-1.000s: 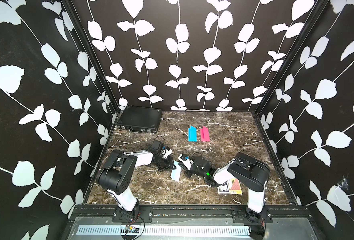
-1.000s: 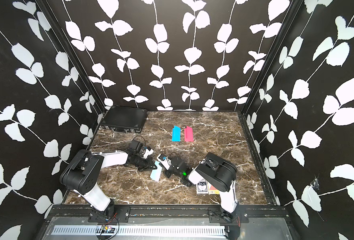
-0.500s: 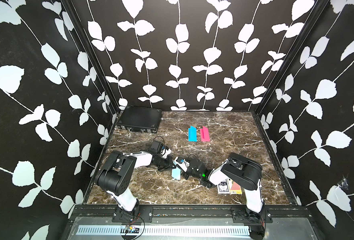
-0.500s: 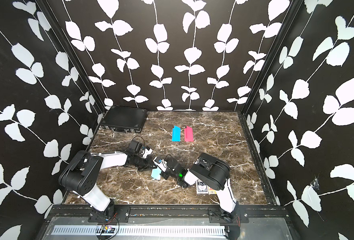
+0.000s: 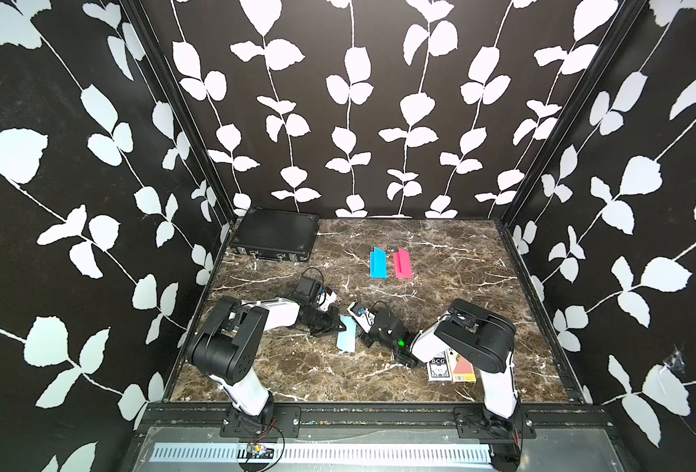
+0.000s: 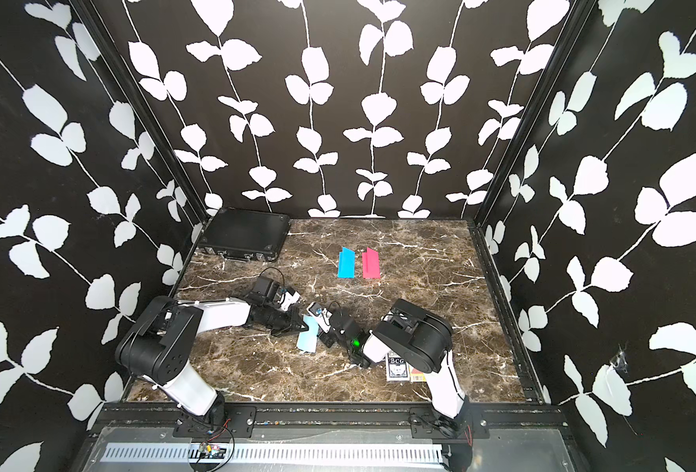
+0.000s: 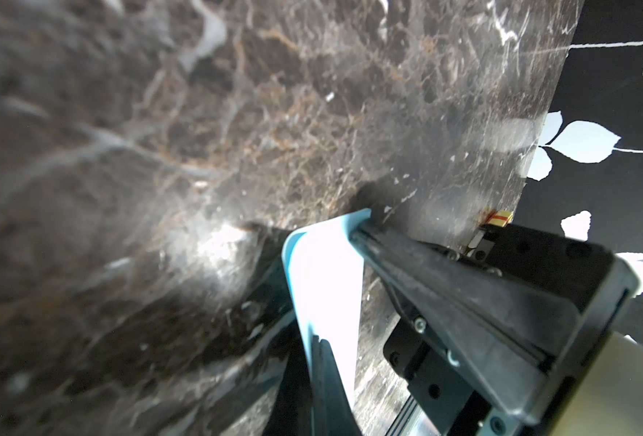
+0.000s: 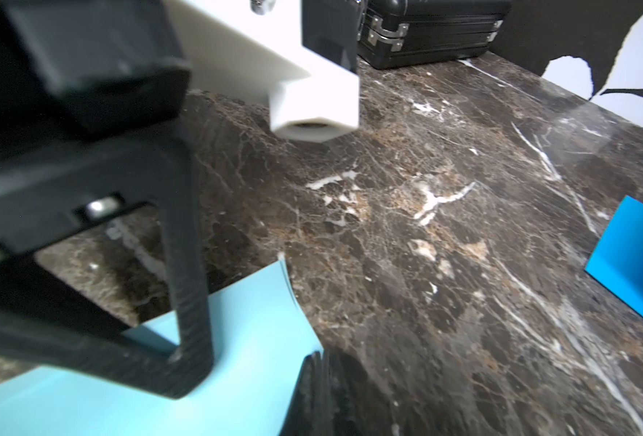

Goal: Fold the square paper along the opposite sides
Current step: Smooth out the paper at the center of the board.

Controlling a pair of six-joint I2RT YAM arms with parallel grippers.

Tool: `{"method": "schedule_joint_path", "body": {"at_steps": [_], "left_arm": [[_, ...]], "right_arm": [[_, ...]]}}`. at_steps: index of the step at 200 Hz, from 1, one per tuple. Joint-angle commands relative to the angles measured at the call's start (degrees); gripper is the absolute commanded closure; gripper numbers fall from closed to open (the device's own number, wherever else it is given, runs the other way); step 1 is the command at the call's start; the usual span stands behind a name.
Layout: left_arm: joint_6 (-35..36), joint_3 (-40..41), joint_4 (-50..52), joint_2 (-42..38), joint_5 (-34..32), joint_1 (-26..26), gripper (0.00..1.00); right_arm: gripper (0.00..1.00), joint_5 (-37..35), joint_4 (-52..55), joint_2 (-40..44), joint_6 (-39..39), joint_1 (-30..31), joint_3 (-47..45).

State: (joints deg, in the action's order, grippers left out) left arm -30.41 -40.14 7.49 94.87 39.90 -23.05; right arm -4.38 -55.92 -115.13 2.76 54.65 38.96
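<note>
Black walls printed with white leafy vines close in a glossy brown counter (image 5: 440, 294) veined like marble. The paper (image 5: 346, 338), a thin, smooth, pale-blue sheet, lies on the near half of the counter, a little left of the middle, between the tips of the two arms. In both top views it shows as a narrow strip whose long axis runs from the front edge toward the back wall, leaning slightly. The left arm (image 5: 272, 316) reaches in low. The left jaws are closed, their tip at the sheet, and I cannot tell whether they nip it. The right arm (image 5: 419, 345) comes from the other side. The right jaws are closed on nothing, their tips pressing along the sheet's edge. Farther back a folded blue sheet (image 5: 378, 264) and pink sheet (image 5: 402, 264) lie side by side, their long axes running the same way. A hard black case (image 5: 274, 239) with metal latches sits in the far left corner. Two boxes of cards (image 5: 450, 367) lie beside the right arm.
</note>
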Motion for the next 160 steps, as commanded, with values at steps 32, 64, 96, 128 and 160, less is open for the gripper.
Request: {"method": "schedule_joint_path", "body": {"at_steps": [32,64,96,128,160], "left_arm": [[0.5,1.7,1.2,-2.1,-0.2,0.3,1.00],[0.5,1.6,1.1,-2.1,-0.1,0.3,1.00],[-0.3,1.1,0.3,-1.4,-0.3,0.3,1.00],[-2.8,2.0,-2.1,-2.0,-1.1,0.3,1.00],[-6.0,3.6,-5.7,-2.6,-1.9,0.2,1.00]], "right_arm": [[1.00,-8.6,9.9,-1.0,-1.0,-1.6,-2.7],[1.00,-3.9,11.2,4.9,-7.9,-1.5,-3.1],[1.00,-4.4,5.6,7.9,-6.1,1.6,-3.3],[1.00,-6.0,-2.0,4.4,-3.8,4.4,-1.2],[1.00,-5.5,-0.7,0.3,-3.8,6.6,3.1]]}}
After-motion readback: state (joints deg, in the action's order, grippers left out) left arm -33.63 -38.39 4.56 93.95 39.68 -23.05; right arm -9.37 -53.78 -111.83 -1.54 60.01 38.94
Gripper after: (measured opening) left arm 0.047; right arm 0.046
